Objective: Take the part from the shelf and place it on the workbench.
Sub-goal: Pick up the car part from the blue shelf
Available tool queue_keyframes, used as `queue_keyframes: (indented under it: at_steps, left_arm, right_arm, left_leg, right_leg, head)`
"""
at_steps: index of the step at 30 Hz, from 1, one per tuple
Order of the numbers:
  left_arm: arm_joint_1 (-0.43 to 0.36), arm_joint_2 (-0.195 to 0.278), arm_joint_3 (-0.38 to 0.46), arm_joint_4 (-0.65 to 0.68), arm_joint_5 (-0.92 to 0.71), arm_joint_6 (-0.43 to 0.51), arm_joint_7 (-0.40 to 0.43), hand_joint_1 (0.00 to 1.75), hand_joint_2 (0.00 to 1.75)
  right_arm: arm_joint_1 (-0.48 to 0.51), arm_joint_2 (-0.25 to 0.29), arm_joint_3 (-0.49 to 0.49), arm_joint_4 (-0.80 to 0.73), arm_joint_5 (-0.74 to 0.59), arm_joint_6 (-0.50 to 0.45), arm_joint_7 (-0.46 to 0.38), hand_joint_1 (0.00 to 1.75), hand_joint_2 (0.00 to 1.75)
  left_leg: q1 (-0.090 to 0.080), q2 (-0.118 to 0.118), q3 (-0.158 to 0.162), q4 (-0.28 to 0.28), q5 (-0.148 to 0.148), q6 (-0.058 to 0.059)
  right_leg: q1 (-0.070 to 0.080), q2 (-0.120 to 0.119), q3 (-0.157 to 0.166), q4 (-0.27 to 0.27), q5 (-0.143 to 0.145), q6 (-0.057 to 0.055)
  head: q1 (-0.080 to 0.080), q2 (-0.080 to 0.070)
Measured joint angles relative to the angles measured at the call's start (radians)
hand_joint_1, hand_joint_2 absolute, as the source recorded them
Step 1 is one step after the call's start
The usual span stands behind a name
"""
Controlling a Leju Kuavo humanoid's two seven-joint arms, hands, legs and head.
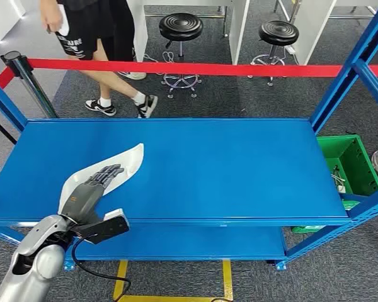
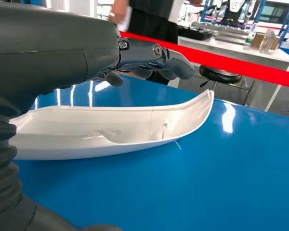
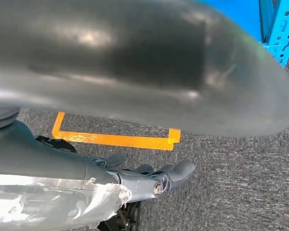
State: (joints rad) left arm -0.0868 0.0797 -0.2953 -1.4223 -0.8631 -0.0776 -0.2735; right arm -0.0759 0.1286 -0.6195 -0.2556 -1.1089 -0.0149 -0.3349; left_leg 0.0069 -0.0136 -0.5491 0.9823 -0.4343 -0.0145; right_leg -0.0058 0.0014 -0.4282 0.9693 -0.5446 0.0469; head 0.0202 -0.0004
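Observation:
The part (image 1: 131, 157) is a long white curved plastic shell lying on the left of the blue shelf board (image 1: 225, 170). My left hand (image 1: 94, 185) hovers over its near end, fingers stretched out along it and holding nothing. The left wrist view shows the part (image 2: 99, 130) lying hollow side up, with the left hand (image 2: 146, 55) a little above its far rim and a gap between them. In the right wrist view my right hand (image 3: 154, 178) hangs by the grey floor, fingers loosely extended and empty.
A red barrier tape (image 1: 201, 68) runs behind the shelf. Beyond it a person (image 1: 96, 38) walks past two black stools (image 1: 180, 28). Blue uprights (image 1: 353, 69) frame the shelf's right end, beside a green bin (image 1: 348, 163). Orange tape (image 3: 113, 139) marks the floor.

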Motion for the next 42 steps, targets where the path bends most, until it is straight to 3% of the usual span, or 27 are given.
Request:
queue_keyframes:
  at_steps: [2,6,13,29,42]
  left_arm:
    - [0.000,0.004,-0.001,0.002,0.002,0.000,0.008,0.00,1.75]
    - [-0.004,0.011,-0.009,0.015,-0.077,0.057,0.130,0.00,1.75]
    - [-0.037,-0.012,-0.003,0.079,-0.135,0.068,0.184,0.00,1.75]
    - [-0.144,-0.071,0.041,0.310,-0.192,0.106,0.204,0.00,1.75]
    - [-0.202,-0.098,0.070,0.403,-0.250,0.148,0.230,0.00,1.75]
  right_arm:
    - [-0.001,0.000,-0.001,0.000,0.000,0.000,0.000,0.00,0.00]
    - [-0.004,0.000,-0.006,0.001,0.000,0.004,0.004,0.00,0.00]
    - [-0.011,0.000,-0.008,0.001,0.000,0.009,0.014,0.00,0.00]
    - [-0.029,-0.002,-0.007,0.001,0.000,0.015,0.037,0.00,0.00]
    - [-0.029,-0.002,-0.008,0.003,0.000,0.013,0.042,0.00,0.00]
  left_leg:
    - [0.000,0.000,0.000,0.000,0.000,0.000]
    - [0.000,0.000,0.000,0.000,0.000,0.000]
    - [0.000,0.000,0.000,0.000,0.000,0.000]
    - [0.000,0.000,0.000,0.000,0.000,0.000]
    - [0.000,0.000,0.002,0.000,0.000,0.000]
  right_leg:
    - [0.000,0.000,0.000,0.000,0.000,0.000]
    - [0.000,0.000,0.000,0.000,0.000,0.000]
    - [0.000,0.000,0.000,0.000,0.000,0.000]
    - [0.000,-0.001,0.001,0.000,0.000,0.000]
    - [0.000,-0.001,0.002,0.000,0.000,0.000]
  head:
    - [0.000,0.000]
    - [0.000,0.000]
    - [0.000,0.000]
    - [0.000,0.000]
    - [0.000,0.000]
